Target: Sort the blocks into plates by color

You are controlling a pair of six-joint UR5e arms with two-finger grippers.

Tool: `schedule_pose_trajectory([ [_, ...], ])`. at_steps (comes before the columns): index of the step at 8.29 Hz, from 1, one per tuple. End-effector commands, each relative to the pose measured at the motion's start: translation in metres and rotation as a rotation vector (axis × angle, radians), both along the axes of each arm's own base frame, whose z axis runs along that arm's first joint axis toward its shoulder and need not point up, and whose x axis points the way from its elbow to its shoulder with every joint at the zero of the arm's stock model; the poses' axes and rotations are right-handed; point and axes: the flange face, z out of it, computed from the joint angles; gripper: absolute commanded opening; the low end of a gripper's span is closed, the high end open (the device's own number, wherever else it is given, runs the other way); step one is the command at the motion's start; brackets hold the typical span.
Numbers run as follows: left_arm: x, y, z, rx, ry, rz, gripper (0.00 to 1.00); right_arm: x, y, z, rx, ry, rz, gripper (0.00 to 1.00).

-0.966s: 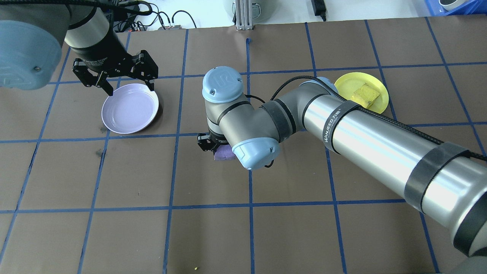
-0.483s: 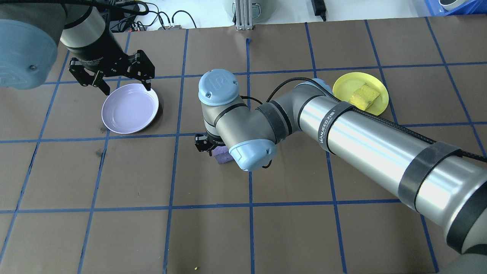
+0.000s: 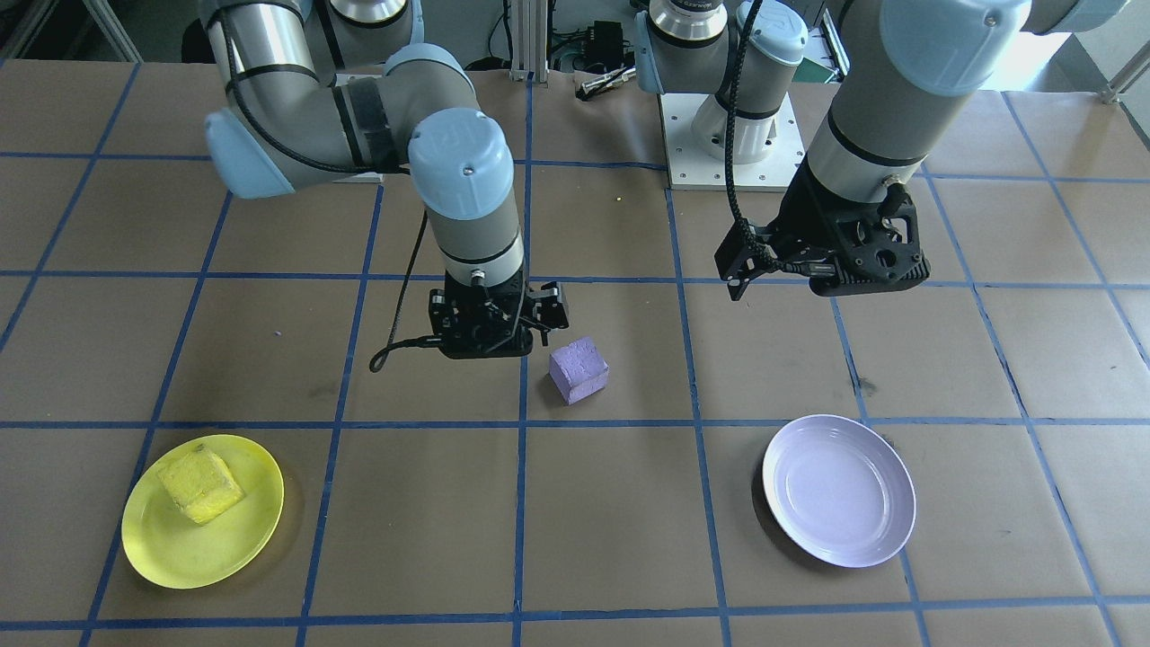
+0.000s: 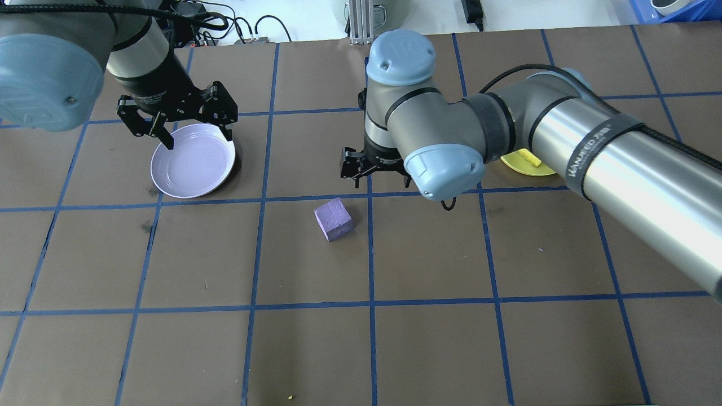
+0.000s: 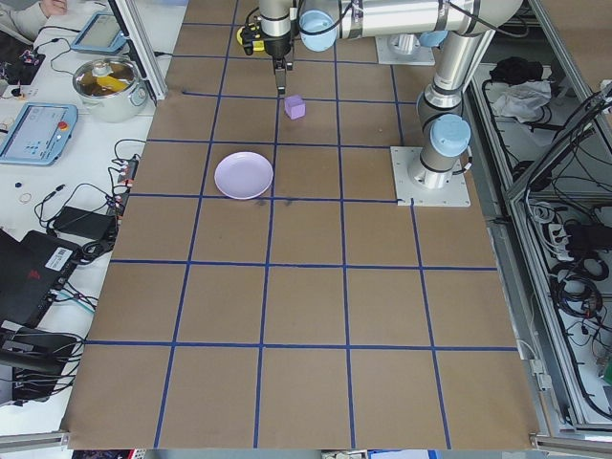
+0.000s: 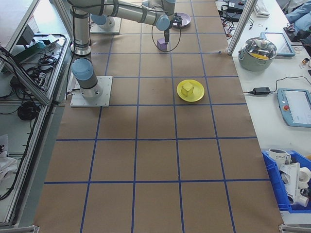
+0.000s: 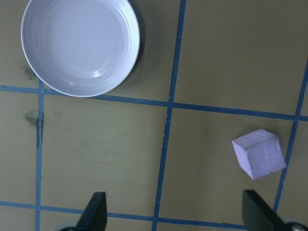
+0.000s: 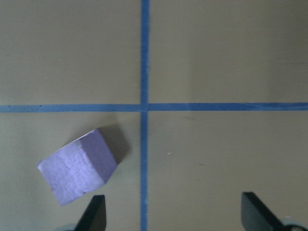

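Note:
The pale purple block (image 4: 333, 219) lies loose on the brown table, skewed to the blue grid lines; it also shows in the right wrist view (image 8: 79, 166) and the left wrist view (image 7: 259, 153). My right gripper (image 4: 375, 175) hangs open and empty above the table, just beyond and right of that block. High up beside the empty lavender plate (image 4: 193, 160) my left gripper (image 4: 198, 138) is open too. The yellow block (image 3: 200, 485) rests in the yellow plate (image 3: 153, 562), which my right arm mostly hides in the overhead view.
A metal post (image 4: 361, 22) and cables stand at the table's far edge. A lidded pot (image 6: 262, 51), a tablet and a blue bin (image 6: 289, 182) sit on the side bench. Both arm bases (image 3: 728, 135) are bolted to the robot's side of the table.
My right gripper has risen off the purple block and moved a short way to the right, leaving the block uncovered on the table, slightly turned. The left gripper shifted only a little, high up beside the lavender plate.

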Motion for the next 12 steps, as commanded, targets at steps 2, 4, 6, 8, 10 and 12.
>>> schedule_pose_trajectory([
  [2,-0.084,0.015,-0.053,0.01,-0.001,0.074,1.0,-0.145,0.011,0.09,0.096,0.097,-0.131,1.0],
  [4,-0.12,0.017,-0.079,0.081,0.075,0.171,1.0,-0.169,0.022,0.145,0.1,0.1,-0.157,1.0],
  [6,-0.134,0.015,-0.1,0.132,0.085,0.26,1.0,-0.17,0.011,0.177,0.116,0.103,-0.149,1.0],
  [8,-0.151,0.014,-0.133,0.192,0.061,0.294,1.0,-0.172,0.013,0.175,0.124,0.136,-0.13,1.0],
  [10,-0.16,0.009,-0.163,0.267,0.082,0.341,1.0,-0.171,0.016,0.172,0.133,0.131,-0.126,1.0],
  [12,-0.161,0.008,-0.182,0.304,0.065,0.338,1.0,-0.171,0.018,0.169,0.14,0.134,-0.106,1.0],
])
